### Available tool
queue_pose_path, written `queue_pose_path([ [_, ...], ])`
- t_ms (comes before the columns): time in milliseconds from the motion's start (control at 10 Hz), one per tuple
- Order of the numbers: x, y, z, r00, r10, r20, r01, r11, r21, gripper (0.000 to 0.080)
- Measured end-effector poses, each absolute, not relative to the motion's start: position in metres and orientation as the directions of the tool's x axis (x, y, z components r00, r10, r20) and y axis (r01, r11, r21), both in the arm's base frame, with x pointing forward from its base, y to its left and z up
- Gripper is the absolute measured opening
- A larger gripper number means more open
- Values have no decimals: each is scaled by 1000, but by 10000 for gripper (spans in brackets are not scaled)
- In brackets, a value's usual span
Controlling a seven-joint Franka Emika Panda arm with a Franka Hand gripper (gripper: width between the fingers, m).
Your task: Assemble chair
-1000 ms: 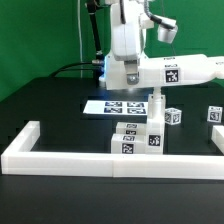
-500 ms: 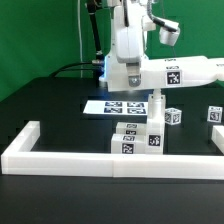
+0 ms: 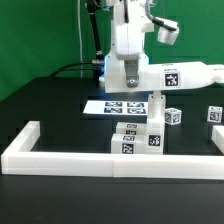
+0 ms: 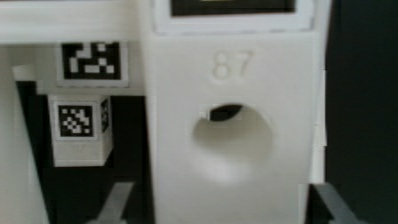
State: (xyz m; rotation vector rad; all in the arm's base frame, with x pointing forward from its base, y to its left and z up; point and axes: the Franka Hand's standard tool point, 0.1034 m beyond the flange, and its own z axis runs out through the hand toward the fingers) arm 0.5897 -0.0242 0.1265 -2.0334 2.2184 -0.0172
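Gripper [image 3: 130,84]: clamped on a white chair slab [image 3: 188,72], one finger on each side.
Slab: held above the desk [image 3: 60,105], reaching toward the exterior view's right, tag facing out.
Slab face: the wrist view shows a round hole [image 4: 222,113].
Below: an upright post [image 3: 157,108]; loose parts [image 3: 136,140] lie near it.
Advice: probably keep the slab level, line the hole up over the post, and lower slowly.

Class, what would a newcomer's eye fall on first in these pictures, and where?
The robot's hand at the centre holds a long white chair part aloft, reaching toward the exterior view's right. In the wrist view that part fills the picture, showing a round hole under an embossed 87. Below, more tagged white parts cluster beside the white border rail.
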Motion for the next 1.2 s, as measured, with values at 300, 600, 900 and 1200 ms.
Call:
queue_pose_path([
  [300, 587, -19, 122, -71, -994, -87, -991, 80, -104, 290],
  [600, 587, -15, 121, -62, -994, -87, -993, 70, -98, 290],
  [900, 587, -14, 119, -59, -995, -86, -993, 67, -97, 290],
  [1200, 587, -14, 119, -58, -995, -86, -993, 66, -96, 290],
])
